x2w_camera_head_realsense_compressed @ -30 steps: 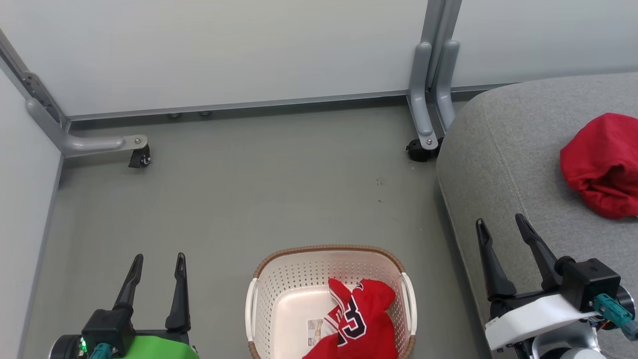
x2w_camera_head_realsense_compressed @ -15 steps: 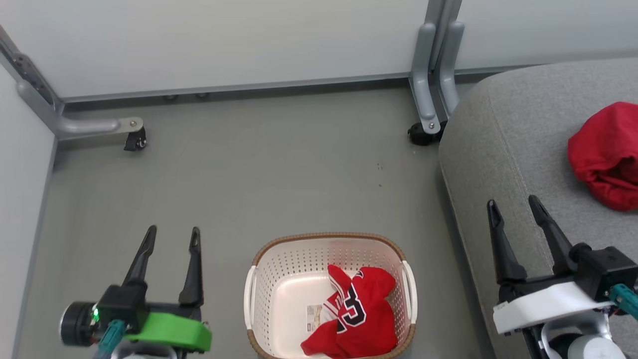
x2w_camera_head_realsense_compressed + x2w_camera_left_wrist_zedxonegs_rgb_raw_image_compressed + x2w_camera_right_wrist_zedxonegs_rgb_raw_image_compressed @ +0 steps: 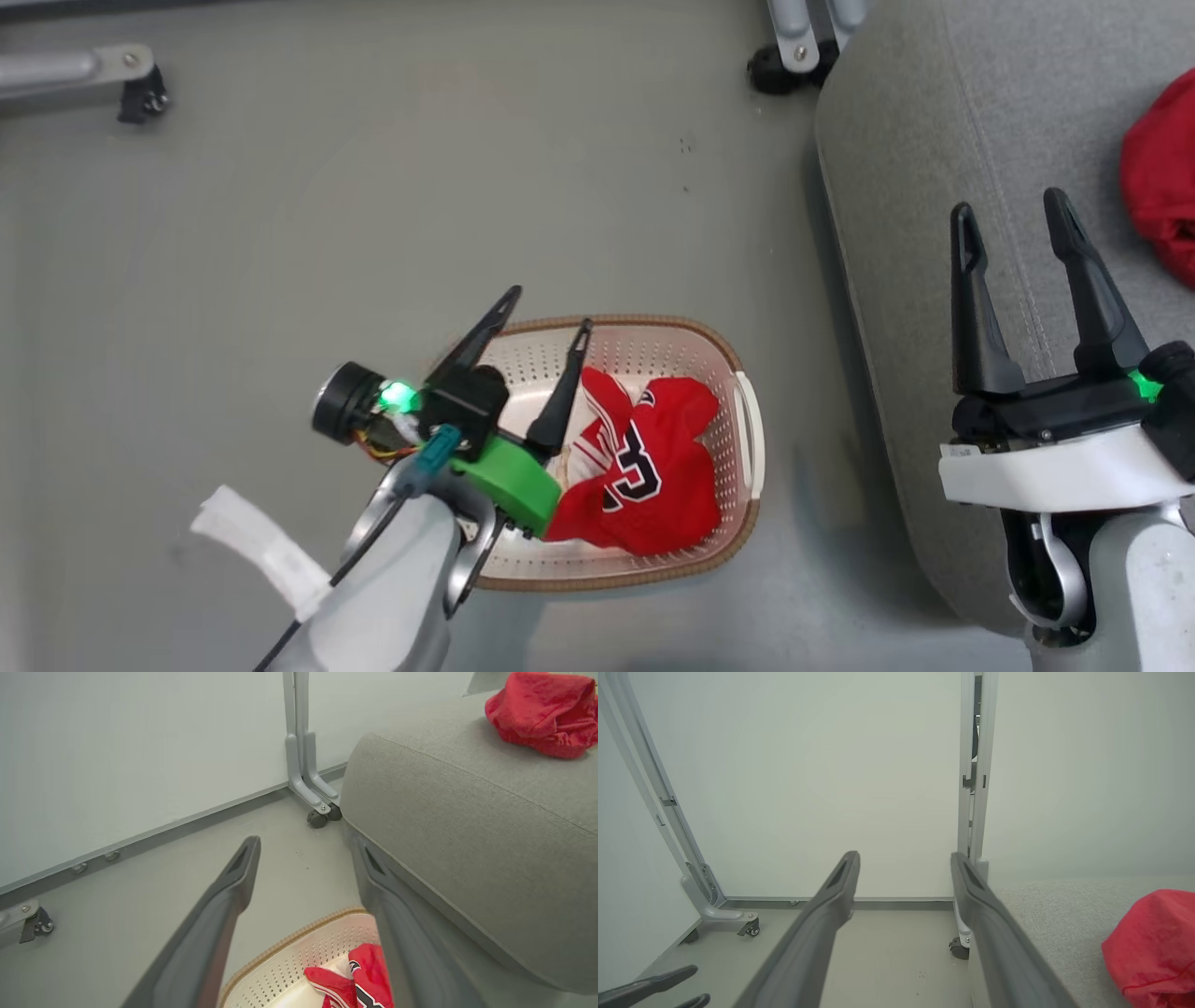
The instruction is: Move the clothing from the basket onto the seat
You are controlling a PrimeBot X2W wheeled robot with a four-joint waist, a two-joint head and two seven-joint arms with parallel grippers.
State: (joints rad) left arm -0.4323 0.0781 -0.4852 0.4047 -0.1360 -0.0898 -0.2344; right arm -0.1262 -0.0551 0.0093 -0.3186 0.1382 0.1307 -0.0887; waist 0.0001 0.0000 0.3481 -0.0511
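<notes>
Left gripper (image 3: 548, 310) spread over basket (image 3: 739, 485); 1 jersey (image 3: 644, 467) inside, needs drop, pinch. Right gripper (image 3: 1008, 203) spread, idle by seat (image 3: 915, 140).

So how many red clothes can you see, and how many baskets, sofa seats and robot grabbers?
Baskets: 1, the basket.
Seats: 1, the seat.
Red clothes: 2, the jersey in the basket and the plain red shirt on the seat.
Grippers: 2, the left gripper and the right gripper, both open.
Total: 6.

Head overhead, wrists low (common seat (image 3: 915, 187))
</notes>
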